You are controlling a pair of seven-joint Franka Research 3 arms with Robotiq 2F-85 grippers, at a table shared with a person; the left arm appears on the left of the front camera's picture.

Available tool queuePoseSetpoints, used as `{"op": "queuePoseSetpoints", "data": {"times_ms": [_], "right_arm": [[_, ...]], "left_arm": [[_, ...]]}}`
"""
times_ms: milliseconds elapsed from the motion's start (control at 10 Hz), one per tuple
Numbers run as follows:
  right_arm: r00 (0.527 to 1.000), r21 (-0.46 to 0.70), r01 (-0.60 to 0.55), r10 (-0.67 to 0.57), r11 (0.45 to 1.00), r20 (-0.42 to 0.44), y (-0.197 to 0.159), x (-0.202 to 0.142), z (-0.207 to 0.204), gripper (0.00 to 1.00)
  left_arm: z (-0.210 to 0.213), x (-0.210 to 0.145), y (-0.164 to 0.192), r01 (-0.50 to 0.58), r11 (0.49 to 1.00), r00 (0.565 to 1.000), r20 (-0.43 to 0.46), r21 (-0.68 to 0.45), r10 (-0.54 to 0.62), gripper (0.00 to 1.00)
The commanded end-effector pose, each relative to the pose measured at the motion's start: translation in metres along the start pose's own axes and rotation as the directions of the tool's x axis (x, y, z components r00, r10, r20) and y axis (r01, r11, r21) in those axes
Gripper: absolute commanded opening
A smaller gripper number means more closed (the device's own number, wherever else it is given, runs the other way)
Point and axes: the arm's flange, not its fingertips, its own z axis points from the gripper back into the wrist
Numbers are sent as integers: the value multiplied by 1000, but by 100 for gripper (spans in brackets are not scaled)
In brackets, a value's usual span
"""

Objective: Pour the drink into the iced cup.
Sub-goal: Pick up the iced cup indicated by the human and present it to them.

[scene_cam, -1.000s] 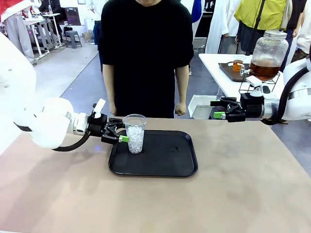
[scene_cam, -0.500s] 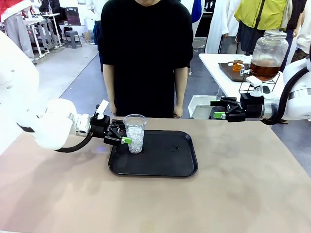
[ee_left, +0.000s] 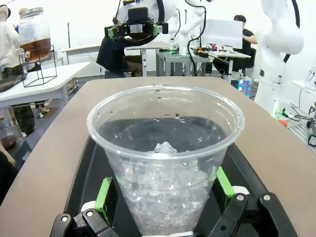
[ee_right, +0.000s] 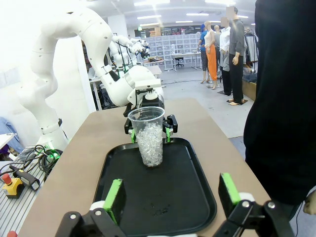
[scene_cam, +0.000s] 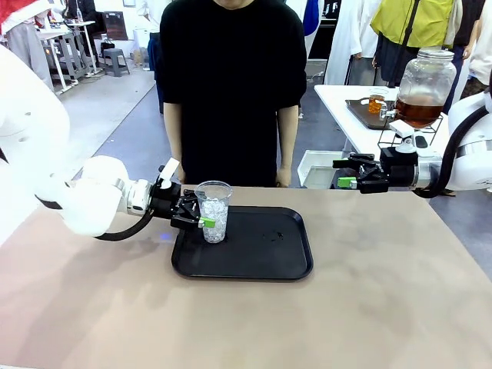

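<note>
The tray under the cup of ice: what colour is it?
The tray is plain black, clearest in the front view.

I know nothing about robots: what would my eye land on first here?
Probably the clear cup of ice on the black tray in the middle of the table, the left arm's green-padded fingers open on either side of it. Next, the big glass jar of amber drink on a side table at far right, behind the right arm's open fingers, and the person in black opposite.
</note>
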Motion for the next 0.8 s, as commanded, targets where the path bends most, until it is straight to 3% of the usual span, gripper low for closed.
{"op": "queuePoseSetpoints", "data": {"times_ms": [0,100,300,700], "right_arm": [[1000,7,12,-12,1000,7,1,2,2,100],[1000,7,12,-12,1000,7,1,2,2,100],[1000,7,12,-12,1000,7,1,2,2,100],[1000,7,12,-12,1000,7,1,2,2,100]], "left_arm": [[-4,0,4,-12,1000,1000,-10,-15,12,100],[-5,-1,4,-17,999,1000,-5,-34,17,100],[-5,-2,3,9,999,1000,-17,-48,-10,61],[-5,-2,2,-6,999,1000,-3,-37,6,61]]}}
